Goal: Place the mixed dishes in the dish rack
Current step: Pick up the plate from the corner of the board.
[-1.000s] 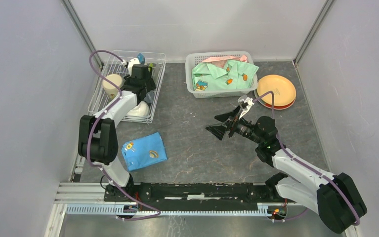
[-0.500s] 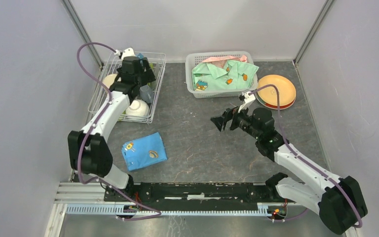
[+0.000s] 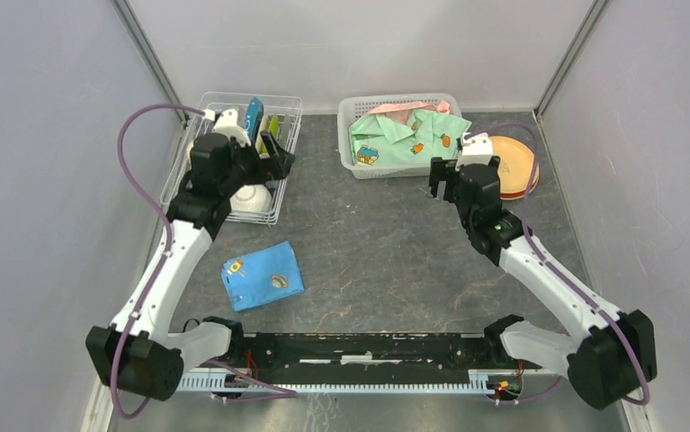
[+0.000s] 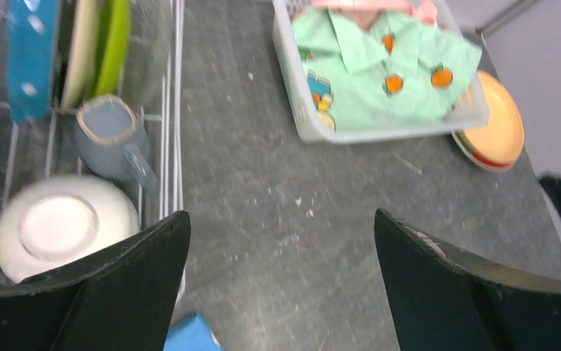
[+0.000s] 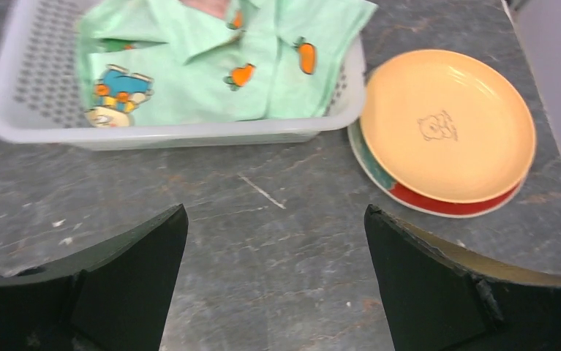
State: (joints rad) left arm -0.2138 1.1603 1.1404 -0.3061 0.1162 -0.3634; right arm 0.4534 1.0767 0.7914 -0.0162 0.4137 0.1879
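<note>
The dish rack stands at the far left. In it are an upright blue dotted plate, a cream plate, a lime-green plate, a grey-blue mug and an upturned white bowl. My left gripper hovers at the rack's right side, open and empty. An orange plate lies on a red plate at the far right. My right gripper is open and empty just short of them, above bare table.
A white latticed basket holding a green shirt sits at the far middle, touching the plate stack. A folded blue cloth lies on the table near the left arm. Grey walls close in both sides.
My left gripper has pulled back out of the rack towards its right side and its jaws have widened. My right arm has swung right and away, towards the plates beside the basket.
</note>
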